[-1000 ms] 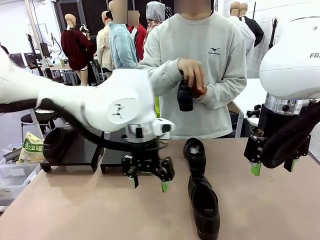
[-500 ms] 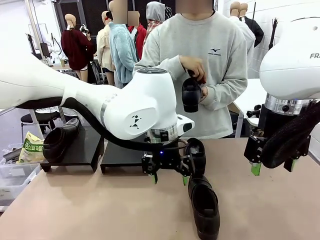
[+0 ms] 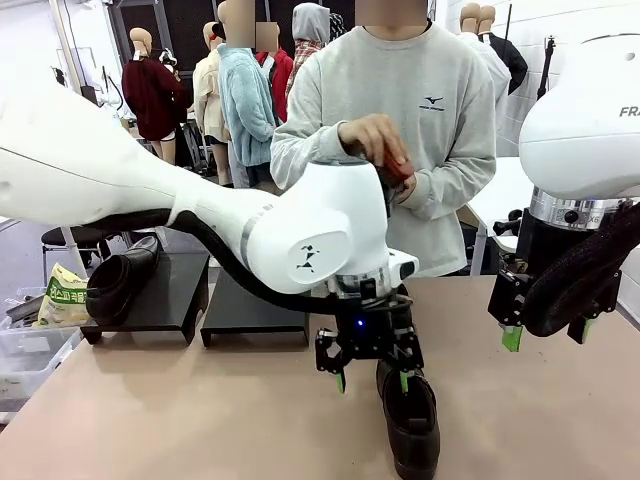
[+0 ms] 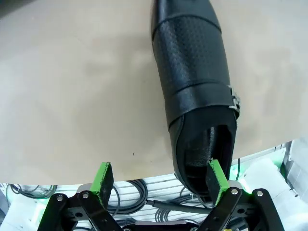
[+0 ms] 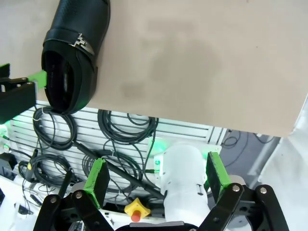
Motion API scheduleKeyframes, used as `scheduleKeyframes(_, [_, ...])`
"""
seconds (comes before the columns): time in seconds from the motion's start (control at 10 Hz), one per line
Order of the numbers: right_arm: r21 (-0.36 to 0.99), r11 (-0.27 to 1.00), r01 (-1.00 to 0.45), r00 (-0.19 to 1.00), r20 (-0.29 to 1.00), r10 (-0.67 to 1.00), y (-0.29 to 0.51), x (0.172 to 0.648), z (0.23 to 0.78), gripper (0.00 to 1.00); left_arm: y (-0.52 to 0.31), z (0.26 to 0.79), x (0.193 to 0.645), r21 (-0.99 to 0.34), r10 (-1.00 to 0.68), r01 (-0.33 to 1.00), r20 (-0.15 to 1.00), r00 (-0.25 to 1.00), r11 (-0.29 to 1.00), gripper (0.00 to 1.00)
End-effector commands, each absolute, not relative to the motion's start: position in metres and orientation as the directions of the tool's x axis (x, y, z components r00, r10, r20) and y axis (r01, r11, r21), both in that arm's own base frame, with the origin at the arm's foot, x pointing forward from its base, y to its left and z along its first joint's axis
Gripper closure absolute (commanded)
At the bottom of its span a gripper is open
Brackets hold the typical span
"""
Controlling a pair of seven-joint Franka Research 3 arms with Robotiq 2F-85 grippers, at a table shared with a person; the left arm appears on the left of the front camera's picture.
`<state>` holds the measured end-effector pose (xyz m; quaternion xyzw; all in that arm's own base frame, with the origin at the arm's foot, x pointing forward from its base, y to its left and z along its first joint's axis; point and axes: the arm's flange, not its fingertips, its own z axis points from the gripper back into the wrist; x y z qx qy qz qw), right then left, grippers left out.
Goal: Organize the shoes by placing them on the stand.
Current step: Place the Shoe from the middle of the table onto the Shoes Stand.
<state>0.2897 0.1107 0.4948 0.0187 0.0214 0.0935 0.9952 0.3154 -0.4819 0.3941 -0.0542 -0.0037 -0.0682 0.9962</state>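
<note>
Left pincer (image 3: 372,380) has swung across the bench (image 3: 150,420) within the last second, from in front of the middle stand (image 3: 245,312) at 10 o'clock to just above the heel of the near shoe (image 3: 410,430) at 5 o'clock. Its fingers stand wide apart and hold nothing. From the wrist, one green pad (image 4: 215,176) sits over the shoe's open heel and the other over bare bench (so the straddle looks off-centre). Right pincer (image 3: 548,335), likewise spread and empty, hangs unmoved at 3 o'clock. Another shoe (image 3: 118,282) lies on the left-hand stand (image 3: 170,300) at 9 o'clock. The person's hand (image 3: 372,140) is now partly behind the arm. A pick of the near shoe seems to be starting.
</note>
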Motion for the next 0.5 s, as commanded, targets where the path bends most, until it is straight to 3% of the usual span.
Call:
scheduleKeyframes(0.0, [0.048,0.981,-0.19,0.98,-0.041,0.192,0.112,0.292,0.497,0.0,-0.492,0.388,0.316,-0.085,-0.14,0.135,-0.053,0.989,0.987,0.0])
scheduleKeyframes(0.4, [0.048,0.981,-0.19,0.98,-0.041,0.192,0.112,0.292,0.497,0.0,-0.494,0.373,0.323,-0.112,-0.151,0.136,-0.138,0.979,0.984,0.0])
